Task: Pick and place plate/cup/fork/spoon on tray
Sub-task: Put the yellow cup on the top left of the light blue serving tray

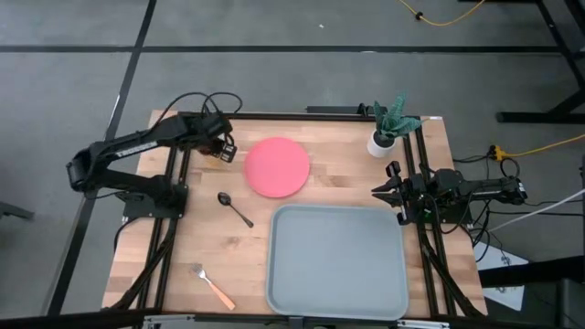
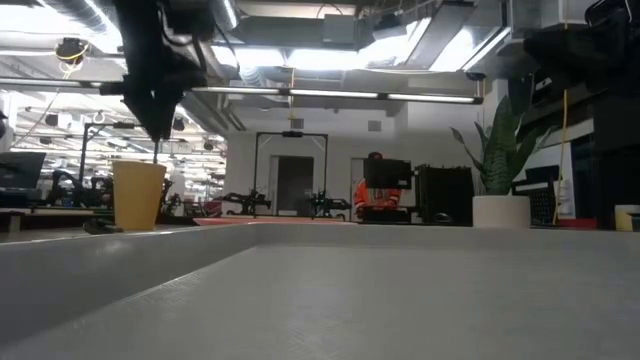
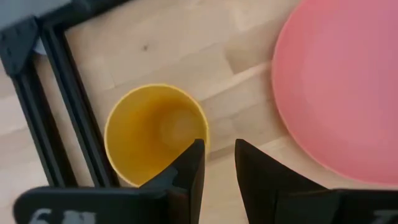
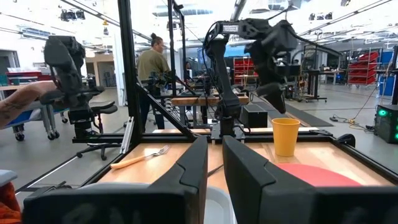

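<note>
Your left tool (image 3: 217,165) hangs above the yellow cup (image 3: 155,132), its two fingers a narrow slot apart and holding nothing. One finger (image 3: 189,171) sits over the cup's rim on the side nearest the coral plate (image 3: 342,87); the other finger is outside the cup. The cup stands upright on the tabletop (image 1: 183,247) near the far left corner, just beside the plate and close to the black frame rail (image 3: 68,106).

If you descend from here, the main risk is the narrow gap: a finger may land on the lip instead of straddling it and push the cup over or skate it toward the rail. A light, empty cup pinched by one wall can also tilt in the grip or slip out as you lift. The outer finger comes down between cup and plate, so it could nudge the plate's edge.

The tray (image 1: 336,260) lies at the near right, empty, well apart from the cup. The spoon (image 1: 235,208) lies between cup and tray, so a low carry could clip it. The fork (image 1: 212,285) lies near the front left, out of the way.

Your right tool (image 4: 214,171) waits by the right edge of the tabletop, fingers a narrow gap apart and empty, close to the tray's far right corner; watch for crowding there. The potted plant (image 1: 388,128) stands clear at the far right
</note>
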